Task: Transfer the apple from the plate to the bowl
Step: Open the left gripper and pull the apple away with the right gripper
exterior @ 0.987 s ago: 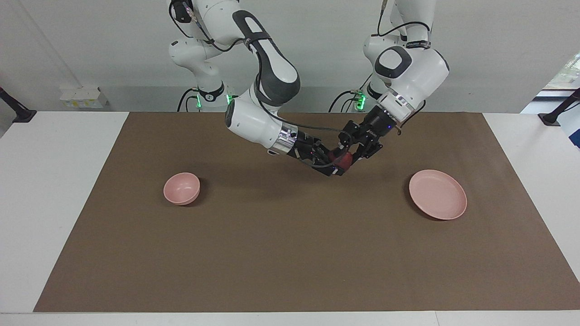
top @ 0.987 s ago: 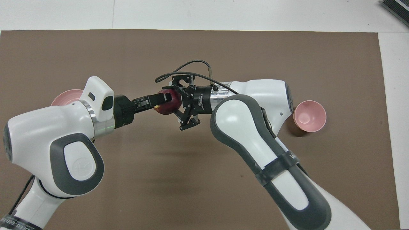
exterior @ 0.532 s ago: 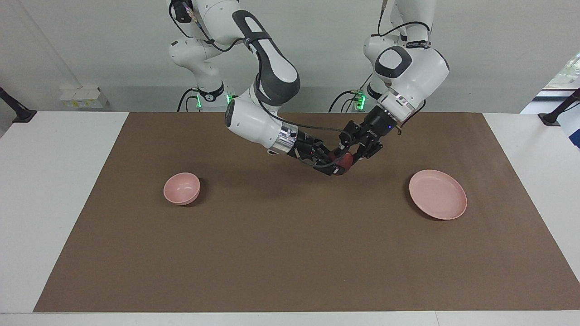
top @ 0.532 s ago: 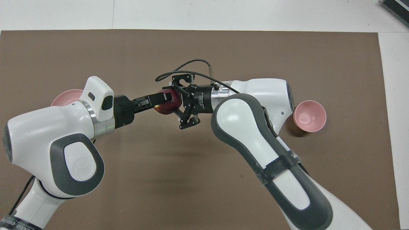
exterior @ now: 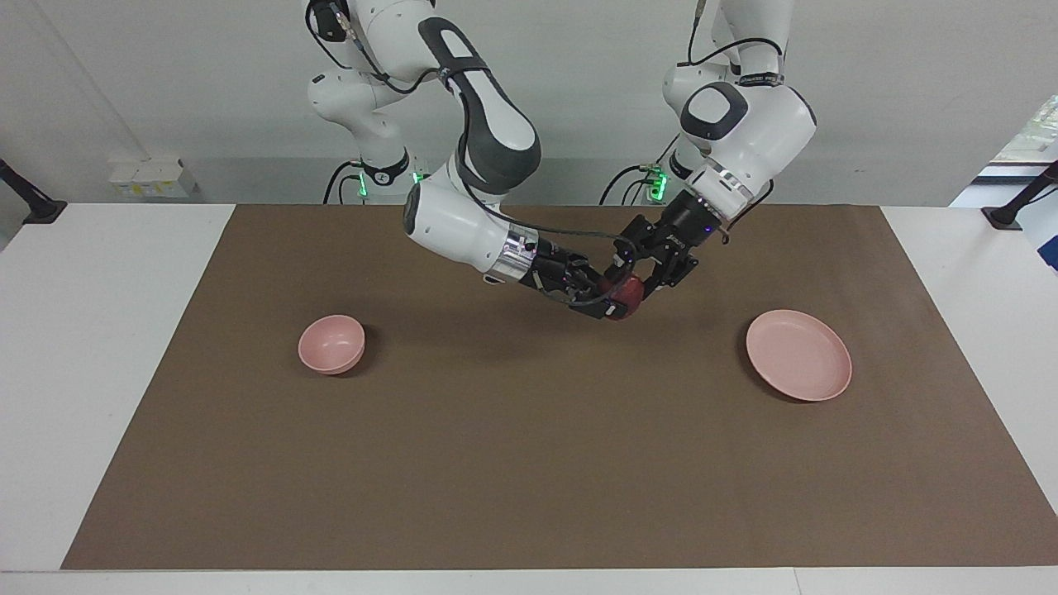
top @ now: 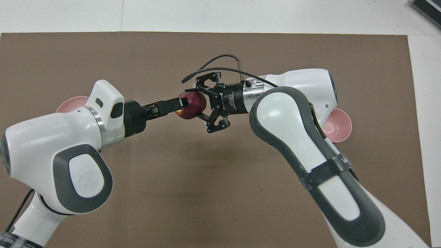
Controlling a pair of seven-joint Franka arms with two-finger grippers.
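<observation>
Over the brown mat, roughly midway between the bowl [exterior: 331,344] and the plate [exterior: 798,354], the apple [top: 191,105] hangs in the air between the two claws, well above the desk [exterior: 107,347]. The relation that matters is this: the apple sits at the tip of the right claw [top: 203,101], whose fingers close on it from both sides, while the left claw [top: 182,102] meets it from the plate's side, and in the overhead view its one visible finger lies across the apple's top. The left claw's fingers read as spread apart, no longer clamped; the right claw is clamped on the apple (so the apple appears to have passed from one arm to the other).

From the bowl, the apple lies toward the plate and somewhat farther from the robots. The plate itself is bare.

Both arms reach inward from their bases, forearms sloping down toward the meeting point, wrists pointed at each other almost along one line. The right arm, whose base is at the bowl's end, is the one better placed to carry the apple there; the left claw probably needs to draw back along its own axis first so its finger clears the fruit.
</observation>
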